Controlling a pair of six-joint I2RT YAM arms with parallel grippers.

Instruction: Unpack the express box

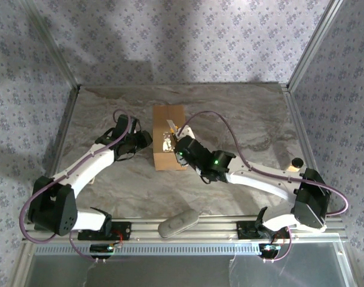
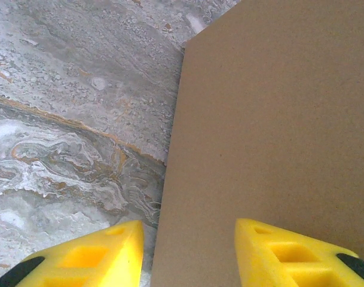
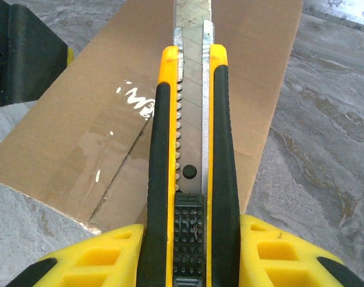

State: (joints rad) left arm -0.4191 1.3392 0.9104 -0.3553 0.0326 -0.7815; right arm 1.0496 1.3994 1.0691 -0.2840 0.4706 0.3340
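Observation:
The express box (image 1: pixel 168 119) is a brown carton lying on the marble table, its flaps closed under a clear-tape seam (image 3: pixel 119 173). My right gripper (image 3: pixel 190 239) is shut on a yellow and black utility knife (image 3: pixel 190 149). The knife's blade is extended and points out over the top of the box (image 3: pixel 98 119). From above, the right gripper (image 1: pixel 180 144) sits over the carton's near right part. My left gripper (image 1: pixel 144 139) is at the carton's left side. Its yellow fingers (image 2: pixel 110 251) stand apart, open, straddling the edge of the box (image 2: pixel 271 119), with nothing pinched.
A grey oblong object (image 1: pixel 177 223) lies on the front rail between the arm bases. A small dark-capped item (image 1: pixel 296 162) stands near the table's right edge. Patterned walls and metal posts close in the back and sides.

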